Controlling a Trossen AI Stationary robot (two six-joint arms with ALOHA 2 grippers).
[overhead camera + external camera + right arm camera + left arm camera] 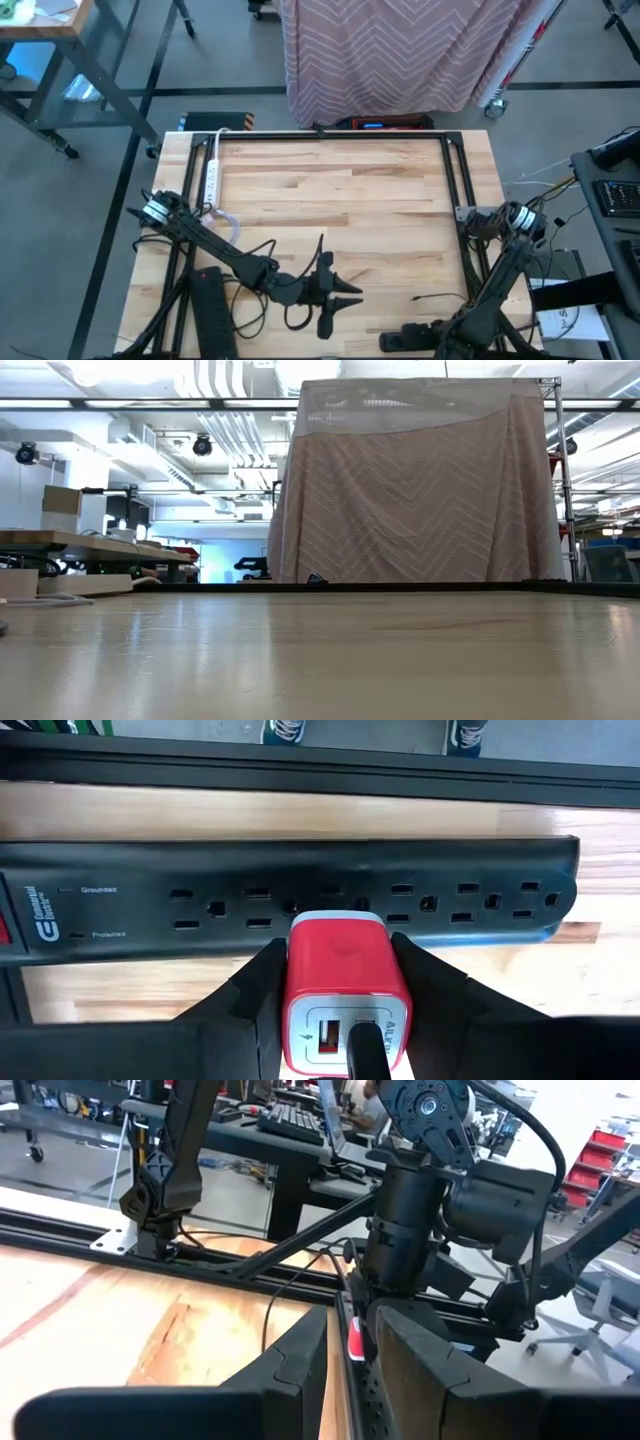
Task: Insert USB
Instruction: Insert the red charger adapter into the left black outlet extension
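Note:
My right gripper [338, 948] hangs over the table's near right edge, shut on a red USB charger [345, 970]. The charger's white end [336, 918] meets the outlet row of a black power strip [450, 870] lying flat on the table [405, 338]. I cannot tell whether its prongs are in. A black USB cable [365, 1055] sticks into one of the charger's two ports. My left gripper [350, 1315] is held level near the table's near middle [352, 293]. It points at the charger [356, 1342] and is nearly shut. My left gripper has nothing in the narrow gap between its two fingers. The fingers are level and come from the table's left. My right gripper pinches the red charger by two opposite sides [292, 970] between its two fingers. The fingers come from above and point down. The charger stands upright, ports up, with its white end on the power strip.
A second black power strip [210, 315] lies near the left front corner, amid loose black cables [255, 300]. A white power strip [212, 170] lies along the left rail. A black frame rail [330, 135] borders the table. A cloth-covered rack [400, 50] stands beyond the far edge.

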